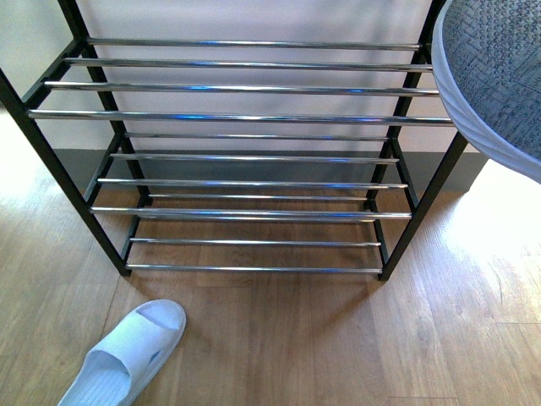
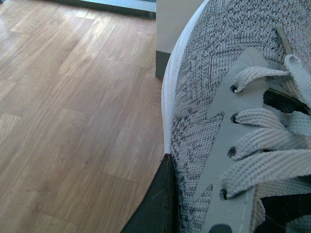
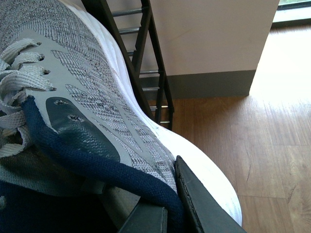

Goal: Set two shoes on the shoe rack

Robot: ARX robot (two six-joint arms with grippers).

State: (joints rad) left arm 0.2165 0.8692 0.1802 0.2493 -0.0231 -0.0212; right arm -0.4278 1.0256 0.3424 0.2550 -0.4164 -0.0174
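Grey sneaker (image 3: pixel 87 87) sat close up, clamped at the heel collar by the right end effector (image 3: pixel 170 208).
It hung high beside the right post of the shoe rack (image 1: pixel 245 118), above the wooden floor (image 1: pixel 296 338) and on none of the tiers. The left end effector (image 2: pixel 158 204) held a second sneaker (image 2: pixel 209 97), one dark finger (image 2: pixel 153 213) pressed against its side at the white sole edge, the other finger hidden. That shoe was off the floor and out of the front view. A pale blue slipper (image 1: pixel 127 355) lay on the floor before the rack's left corner, apart from it.
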